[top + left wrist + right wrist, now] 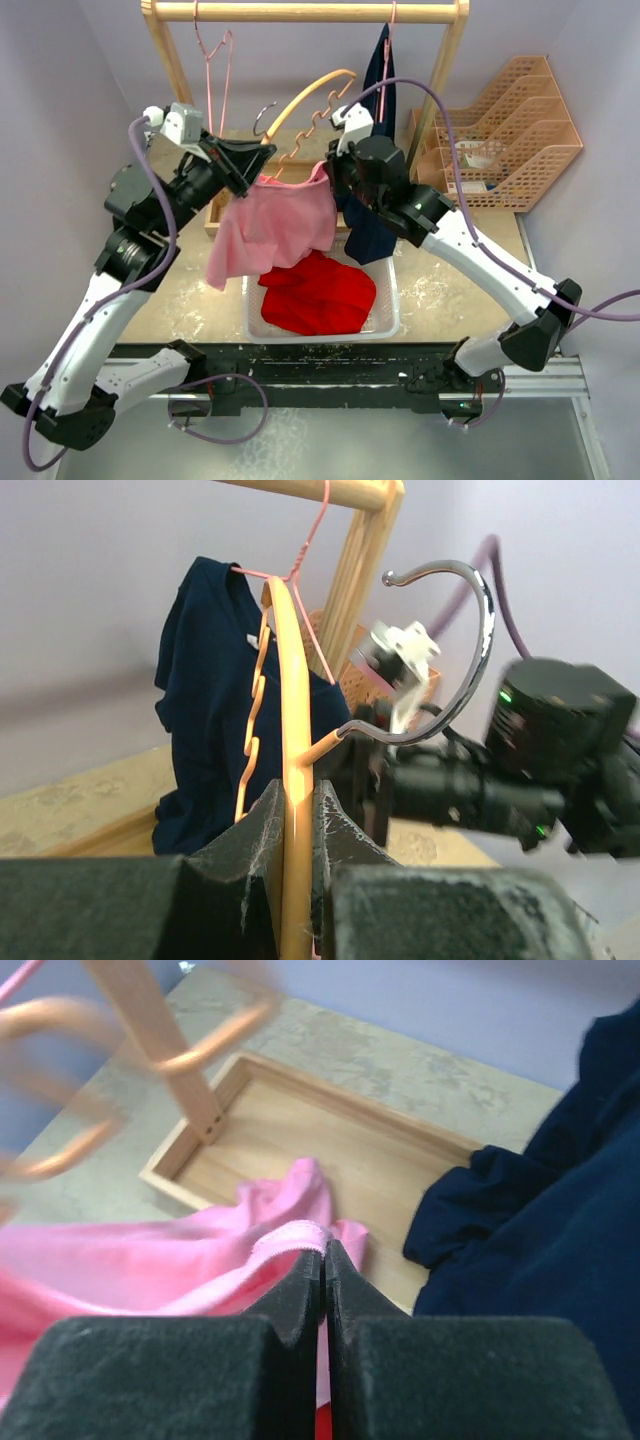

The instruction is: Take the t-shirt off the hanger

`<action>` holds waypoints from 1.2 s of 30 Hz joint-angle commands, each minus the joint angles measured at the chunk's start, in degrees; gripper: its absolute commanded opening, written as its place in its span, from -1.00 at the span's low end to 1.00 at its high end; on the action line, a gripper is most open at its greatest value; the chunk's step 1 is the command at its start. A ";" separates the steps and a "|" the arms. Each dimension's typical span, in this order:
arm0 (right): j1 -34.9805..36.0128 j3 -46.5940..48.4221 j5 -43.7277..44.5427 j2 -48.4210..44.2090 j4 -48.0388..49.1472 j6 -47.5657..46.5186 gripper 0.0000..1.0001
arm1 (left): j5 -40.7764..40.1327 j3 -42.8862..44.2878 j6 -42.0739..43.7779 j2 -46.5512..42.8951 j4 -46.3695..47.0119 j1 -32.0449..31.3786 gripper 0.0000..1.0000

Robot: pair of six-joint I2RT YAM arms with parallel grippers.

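Observation:
A pink t-shirt [275, 228] hangs in the air between my two grippers, over a white basket [388, 318]. An orange hanger [312, 92] with a metal hook [262, 118] sticks up above it. My left gripper [262, 158] is shut on the hanger's arm; the left wrist view shows the orange bar [293, 810] clamped between the fingers. My right gripper [330, 170] is shut on the pink collar hem [290, 1238], the jaws closed tight. The shirt's right shoulder is off the hanger; the left part near my left gripper is hidden.
A wooden rack rail [300, 12] holds a pink wire hanger [215, 60] and a navy shirt [378, 70]. A red garment [320, 292] lies in the basket. A wooden tray [330, 1150] sits behind. Tan file organizers [505, 130] stand at the right.

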 commanded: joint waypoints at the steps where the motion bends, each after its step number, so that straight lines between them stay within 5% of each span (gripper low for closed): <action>1: 5.45 0.44 -0.40 -3.93 1.74 -3.16 -1.00 | -2.15 1.25 -2.59 4.33 13.19 0.07 -1.00; 25: 25.17 -23.38 0.91 -9.41 1.50 6.46 -1.00 | -18.24 10.69 -0.66 17.46 22.19 -0.11 -1.00; 36: 27.60 -33.41 3.96 -14.92 -4.14 16.34 -1.00 | -22.98 14.59 -0.18 18.91 19.58 -0.10 -1.00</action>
